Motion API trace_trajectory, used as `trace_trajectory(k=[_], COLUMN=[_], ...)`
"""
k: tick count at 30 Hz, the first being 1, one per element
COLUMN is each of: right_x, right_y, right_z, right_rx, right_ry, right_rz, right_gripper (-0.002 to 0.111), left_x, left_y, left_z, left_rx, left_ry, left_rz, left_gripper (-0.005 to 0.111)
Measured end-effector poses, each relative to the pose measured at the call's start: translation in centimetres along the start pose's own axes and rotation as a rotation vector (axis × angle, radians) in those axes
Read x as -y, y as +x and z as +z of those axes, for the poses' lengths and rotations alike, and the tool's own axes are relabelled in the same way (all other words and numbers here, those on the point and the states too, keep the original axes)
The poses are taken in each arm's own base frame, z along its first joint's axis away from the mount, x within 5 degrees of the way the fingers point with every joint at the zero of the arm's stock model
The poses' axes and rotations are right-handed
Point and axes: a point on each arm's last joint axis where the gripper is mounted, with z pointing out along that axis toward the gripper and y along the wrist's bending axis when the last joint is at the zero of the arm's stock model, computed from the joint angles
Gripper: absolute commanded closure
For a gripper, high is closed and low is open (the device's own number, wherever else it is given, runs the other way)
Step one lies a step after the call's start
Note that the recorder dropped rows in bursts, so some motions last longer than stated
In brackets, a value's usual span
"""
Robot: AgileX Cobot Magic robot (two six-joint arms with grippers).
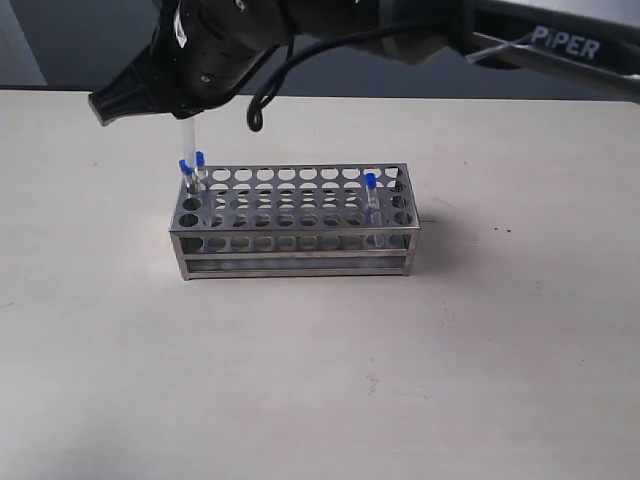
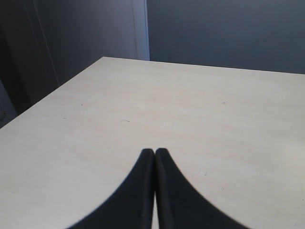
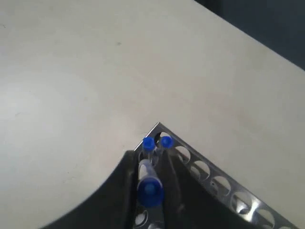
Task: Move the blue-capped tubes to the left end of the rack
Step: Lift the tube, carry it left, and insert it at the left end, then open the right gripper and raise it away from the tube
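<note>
The metal rack stands mid-table. Two blue-capped tubes sit in holes at its left end, and a third stands near its right end. My right gripper has reached across and hangs above the left end, shut on a fourth tube that points down just over the rack. In the right wrist view the held tube's blue cap lies between the fingers, above the rack's corner and the two seated caps. My left gripper is shut and empty over bare table.
The pale table spreads around the rack on all sides. Its far edge meets a dark wall. The right arm's black body and cable hang over the rack's back left. The left wrist view shows a table corner.
</note>
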Motion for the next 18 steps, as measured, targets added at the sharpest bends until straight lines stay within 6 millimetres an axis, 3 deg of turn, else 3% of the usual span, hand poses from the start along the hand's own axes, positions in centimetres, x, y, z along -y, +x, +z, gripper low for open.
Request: trace_trajectory(k=[12,18], right_x=[-0.9,-1.3], right_y=[1.6,2.9], right_z=[2.8,5.3], right_rx=[-0.084,-0.128], right_ry=[-0.031,-0.030], right_rz=[-0.024,-0.035], right_gripper=[0.109,0.109], left_x=[0.0,0.1], left_y=[0.0,0.0], left_z=[0.0,0.0], left_rx=[0.000,0.000], left_ry=[0.000,0.020], left_rz=[0.000,0.004], left_gripper=[0.106,0.106])
